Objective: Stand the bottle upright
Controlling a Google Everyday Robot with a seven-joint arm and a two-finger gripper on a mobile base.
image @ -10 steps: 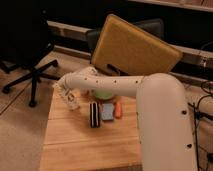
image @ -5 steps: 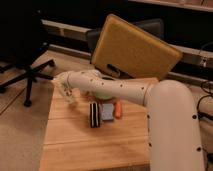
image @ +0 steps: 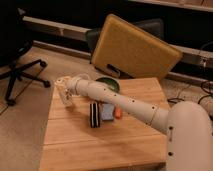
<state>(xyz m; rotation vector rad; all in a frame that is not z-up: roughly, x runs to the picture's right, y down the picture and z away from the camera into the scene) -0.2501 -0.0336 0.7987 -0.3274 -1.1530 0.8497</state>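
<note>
**Q:** Where's the gripper sitting, and where's the bottle?

**A:** I'm looking at the one camera feed. The white arm (image: 125, 102) reaches from the lower right across the wooden surface (image: 100, 145) toward its far left corner. The gripper (image: 64, 93) is right at that corner, hanging over the left edge. There's a small cream-white thing up against it, which I take to be the bottle (image: 65, 97), with a faint darker mark on it. It looks roughly upright, but I can't say if it's resting on the wood or lifted off it. I honestly can't tell whether the gripper is clenched on it or released; the two blend together.

**Q:** What else is on there?

**A:** A black-and-white striped block (image: 93, 115) stands on edge near the middle, just under the arm. A blue-grey block (image: 107, 112) is just beside it on the right, then a small orange item (image: 118, 112). A green bowl (image: 109, 83) sits at the back, partly behind the arm. Behind the surface, a big yellow panel (image: 135, 47) leans at a tilt, and an office chair (image: 17, 55) is off to the left on the carpet.
</note>
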